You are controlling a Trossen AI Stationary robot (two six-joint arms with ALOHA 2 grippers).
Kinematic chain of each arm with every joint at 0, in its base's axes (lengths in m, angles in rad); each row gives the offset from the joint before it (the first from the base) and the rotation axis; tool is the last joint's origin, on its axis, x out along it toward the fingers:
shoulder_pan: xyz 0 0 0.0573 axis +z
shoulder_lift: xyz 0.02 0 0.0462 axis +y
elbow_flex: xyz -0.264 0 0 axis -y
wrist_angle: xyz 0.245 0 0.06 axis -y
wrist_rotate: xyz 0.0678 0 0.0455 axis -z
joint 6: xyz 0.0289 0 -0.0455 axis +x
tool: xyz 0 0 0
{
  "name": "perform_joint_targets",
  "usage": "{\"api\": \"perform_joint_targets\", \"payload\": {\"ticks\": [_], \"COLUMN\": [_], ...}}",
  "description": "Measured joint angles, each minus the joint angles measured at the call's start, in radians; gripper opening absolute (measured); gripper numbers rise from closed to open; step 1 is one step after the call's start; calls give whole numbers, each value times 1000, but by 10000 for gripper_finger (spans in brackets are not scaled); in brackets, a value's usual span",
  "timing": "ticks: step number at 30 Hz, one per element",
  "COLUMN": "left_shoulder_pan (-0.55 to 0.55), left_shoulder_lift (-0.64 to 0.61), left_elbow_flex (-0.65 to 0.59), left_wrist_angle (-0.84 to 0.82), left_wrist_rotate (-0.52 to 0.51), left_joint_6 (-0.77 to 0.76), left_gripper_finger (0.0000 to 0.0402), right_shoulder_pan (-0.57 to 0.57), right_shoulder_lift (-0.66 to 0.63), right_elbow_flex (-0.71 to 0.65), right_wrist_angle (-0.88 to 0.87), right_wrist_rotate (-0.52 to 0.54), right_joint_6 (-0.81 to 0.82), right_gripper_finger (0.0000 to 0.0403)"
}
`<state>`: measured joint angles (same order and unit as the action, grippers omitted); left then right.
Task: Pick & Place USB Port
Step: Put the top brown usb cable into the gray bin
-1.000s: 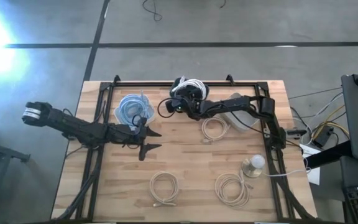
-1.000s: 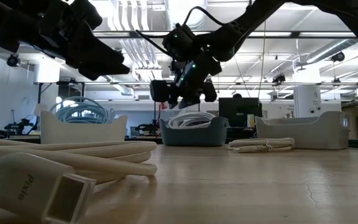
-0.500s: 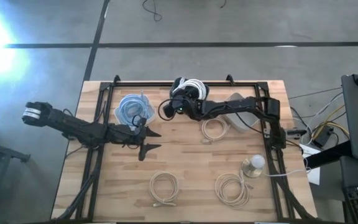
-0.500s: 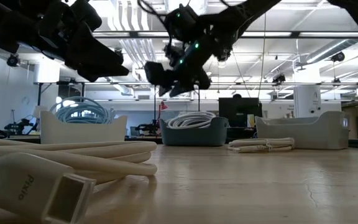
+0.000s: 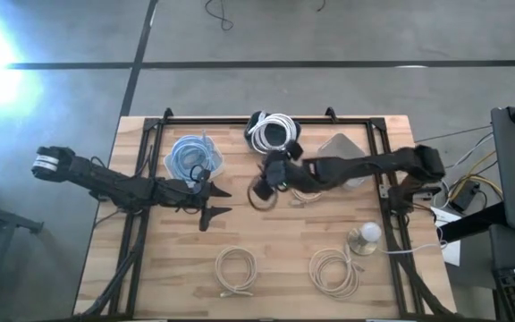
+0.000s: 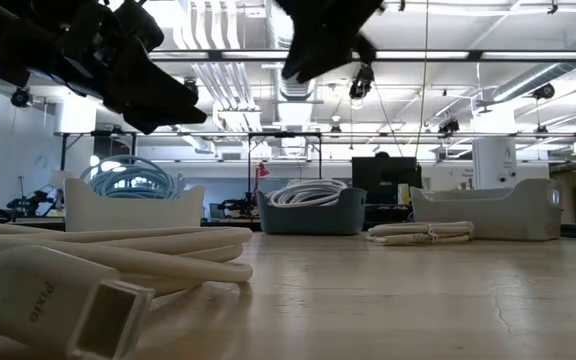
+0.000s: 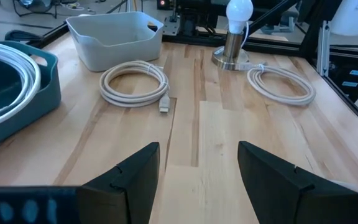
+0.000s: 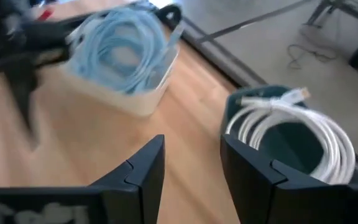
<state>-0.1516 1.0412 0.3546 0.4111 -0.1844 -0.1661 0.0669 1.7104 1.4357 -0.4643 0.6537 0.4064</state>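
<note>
currently hovering over the middle of the light wooden slatted tabletop (image 5: 266, 241): right pincer (image 5: 259, 190), fingers (image 8: 143, 167) parted with a bare gap between them, holding nothing. just beyond it, toward the far edge, dark teal plastic bin (image 5: 273, 131) with a coiled white usb cable (image 8: 291, 124) inside, connector end lying on top of the coil. beyond and to one side of the right pincer, white plastic tub (image 5: 192, 159) filled with a loose bundle of pale blue cable (image 8: 126, 46). close beside the right pincer, partly under its arm, a small cream coiled cable (image 5: 308, 185) lying flat on the tabletop, next to an empty pale grey tray (image 5: 340, 154).

also raised above the tabletop: left pincer (image 5: 213, 202), just beside the white tub, fingers (image 7: 132, 177) spread wide and empty. straight ahead of the left pincer, across bare wood, that same cream coil (image 7: 134, 82) with its plug end pointing out, the grey tray behind it, and farther off a white bulb lamp on a metal base (image 7: 234, 37) with another cream coil (image 7: 281, 84) beside it. nearer the front edge, well apart from both pincers, one more coiled cream cable (image 5: 236, 270).

from tabletop level, thick cream cable and a rectangular plug shell (image 6: 58, 295) in the near foreground, both arms dark overhead.
</note>
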Motion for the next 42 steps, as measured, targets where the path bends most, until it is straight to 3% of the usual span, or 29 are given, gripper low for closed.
{"api": "perform_joint_targets", "payload": {"ticks": [6,22,32,42], "left_shoulder_pan": [0,0,0,0], "left_shoulder_lift": [0,0,0,0], "left_elbow_flex": [0,0,0,0], "left_wrist_angle": [7,8,34,43], "left_wrist_rotate": [0,0,0,0], "left_joint_6": [0,-10,-13,-37], "left_gripper_finger": [222,222,222,222], "right_shoulder_pan": [125,338,449,529], "right_shoulder_lift": [-93,-152,-168,-186], "right_elbow_flex": [-38,-365,-480,-565], "right_wrist_angle": [-161,-137,-39,207], "right_wrist_rotate": [0,-81,-87,-90], "right_joint_6": [134,583,679,622], "right_gripper_finger": [152,158,153,153]}}
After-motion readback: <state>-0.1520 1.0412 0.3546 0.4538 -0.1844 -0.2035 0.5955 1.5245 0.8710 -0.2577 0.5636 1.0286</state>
